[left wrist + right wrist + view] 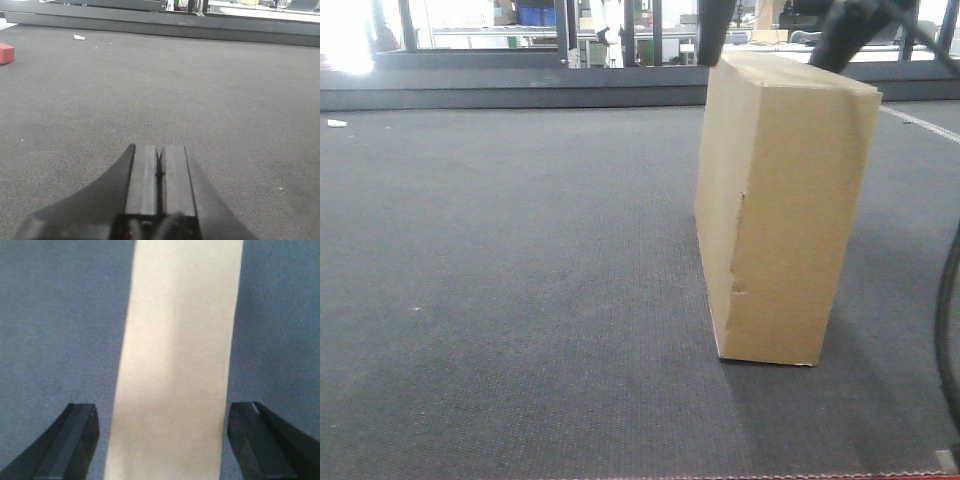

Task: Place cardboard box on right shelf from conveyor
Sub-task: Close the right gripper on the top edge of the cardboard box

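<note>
The tan cardboard box [782, 215] stands upright on its narrow edge on the dark grey conveyor [520, 280], right of centre, with a dented crease on its left side. From above, the right wrist view shows its narrow top face [175, 360]. My right gripper [165, 440] is open over that top, one dark finger on each side with a gap to the cardboard. In the front view its fingers [715, 30] show above the box's top. My left gripper [160, 155] is shut on nothing, low over bare belt [200, 90]. The right shelf is out of view.
A small red block [6, 53] and a white scrap [78, 37] lie on the belt at the far left. A dark rail [520, 95] runs along the belt's far edge. A black cable [950, 330] hangs at the right edge.
</note>
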{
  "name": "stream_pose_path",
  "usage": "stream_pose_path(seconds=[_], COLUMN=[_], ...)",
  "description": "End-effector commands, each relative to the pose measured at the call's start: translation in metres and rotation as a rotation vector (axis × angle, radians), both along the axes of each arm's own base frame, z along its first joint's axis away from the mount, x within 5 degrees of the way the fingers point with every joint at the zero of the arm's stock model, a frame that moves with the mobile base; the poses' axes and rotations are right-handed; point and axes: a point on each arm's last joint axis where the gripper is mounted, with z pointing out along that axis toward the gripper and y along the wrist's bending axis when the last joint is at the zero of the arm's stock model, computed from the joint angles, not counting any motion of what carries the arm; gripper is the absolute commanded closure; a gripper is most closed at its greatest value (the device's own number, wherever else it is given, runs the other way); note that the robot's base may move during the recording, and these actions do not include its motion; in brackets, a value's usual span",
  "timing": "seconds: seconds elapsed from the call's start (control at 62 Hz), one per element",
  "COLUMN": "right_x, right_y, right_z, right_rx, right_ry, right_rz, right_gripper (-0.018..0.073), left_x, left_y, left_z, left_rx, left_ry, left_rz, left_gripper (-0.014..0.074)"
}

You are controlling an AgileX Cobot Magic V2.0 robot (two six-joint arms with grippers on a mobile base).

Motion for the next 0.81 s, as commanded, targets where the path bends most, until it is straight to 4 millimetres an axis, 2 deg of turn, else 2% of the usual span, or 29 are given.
stream_pose_path(seconds=[0.0,0.468,0.791], right_x=[-0.003,-0.001,-0.004], right_y=[-0.002,0.001,0.001], right_z=[0.024,0.008,0.006], right_rx=[0.034,0.005,0.010], right_ry=[-0.094,0.013,0.058], right_rz=[0.003,-0.005,-0.008], right_gripper=[-0.0065,-0.0065,-0.0065], left_x=[0.000,0.000,0.000], left_y=[0.000,0.000,0.000], left_z=[0.005,0.005,0.005], left_rx=[-0.010,-0.010,-0.010], left_ry=[-0.083,-0.083,-0.083], left_rz=[0.000,0.000,0.000], left_gripper=[0.0713,0.0713,0.0713])
